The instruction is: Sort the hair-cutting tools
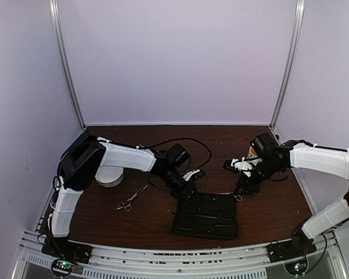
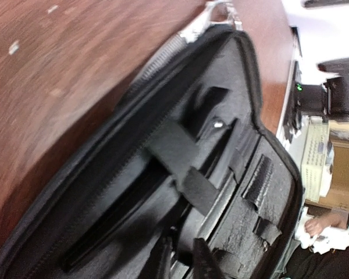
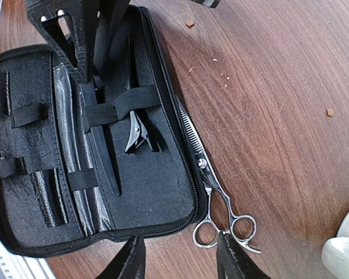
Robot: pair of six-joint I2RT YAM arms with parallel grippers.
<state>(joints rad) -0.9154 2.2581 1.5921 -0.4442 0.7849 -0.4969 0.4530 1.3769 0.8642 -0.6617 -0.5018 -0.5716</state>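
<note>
A dark brown wooden table [image 1: 151,224], scratched and dotted with crumbs [image 3: 189,24], sits inside pale lavender walls [image 1: 180,58] with metal corner posts [image 1: 67,64].

An open black zip case [image 3: 157,192] lies on the table under both arms. The left gripper [image 2: 183,261] hangs low over the case lining. Its fingers [image 2: 203,261] stand a narrow gap apart, and nothing shows between them. Just ahead of those tips, elastic straps hold a black hair clip [image 3: 136,136] with a silver rivet and a long narrow black tool [image 3: 104,157].

The right gripper [image 3: 180,258] is partly open and grips nothing. Its fingers [image 3: 131,261] flank the near edge of the case. The ring handles of the silver thinning scissors [image 3: 212,180] lie on the bare wood between the tips, close to the outer one. Whether they touch it cannot be told. The toothed blade runs away from the fingers, right along the zip edge.

A white bowl [image 3: 343,253] stands beyond the outer finger. A second pair of silver scissors [image 1: 131,200] lies on the wood, well apart from both grippers, on the far side of the left one
</note>
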